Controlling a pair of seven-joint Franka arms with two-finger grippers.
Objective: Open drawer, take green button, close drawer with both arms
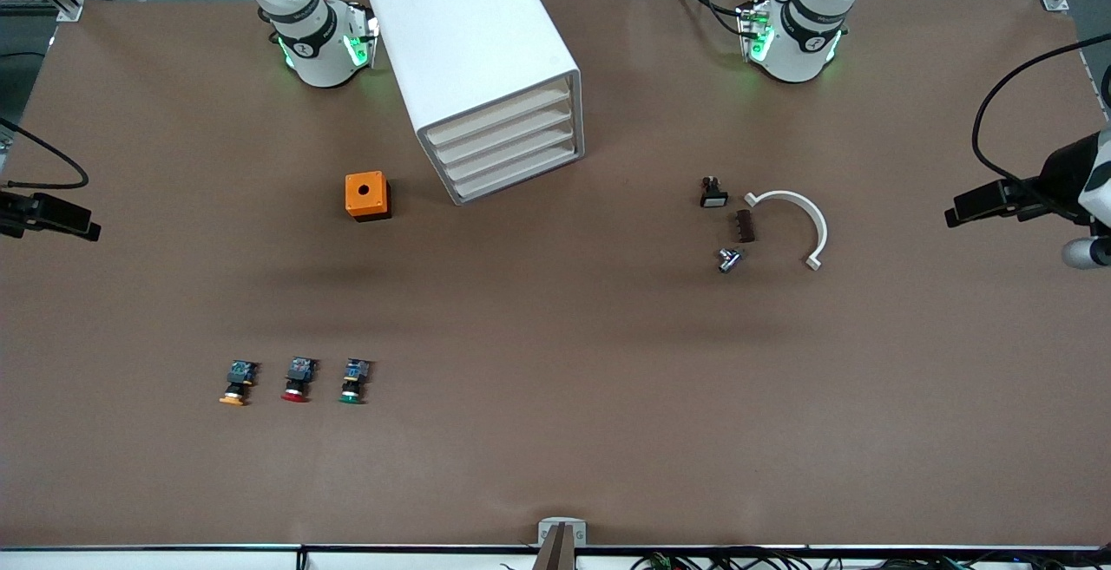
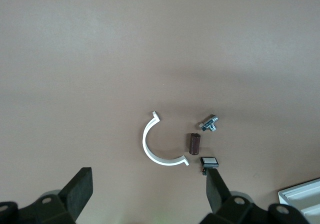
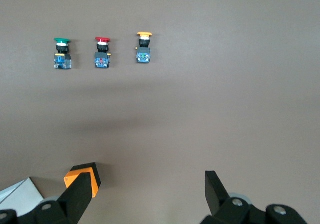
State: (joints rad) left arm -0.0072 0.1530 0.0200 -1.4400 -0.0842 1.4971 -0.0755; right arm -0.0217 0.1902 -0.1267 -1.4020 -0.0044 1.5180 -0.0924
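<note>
Above the desk (image 1: 555, 431), both sets of fingers stood wide and empty: the left gripper (image 2: 150, 194) over the white plastic arc (image 2: 159, 145), the right gripper (image 3: 145, 194) near the orange cube (image 3: 82, 179). Nothing seemed begun; all four cream-fronted drawers (image 1: 512, 149) sat shut. The green-capped button (image 1: 352, 381) lay out on the desk. Next likely came a pull on a smooth drawer slat.

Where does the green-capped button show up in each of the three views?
Front view: green-capped button on the table, nearest the cabinet's end of a three-button row.
Left wrist view: not in it.
Right wrist view: green-capped button, beside the red-capped button.
Shared landmark: orange cube.
</note>
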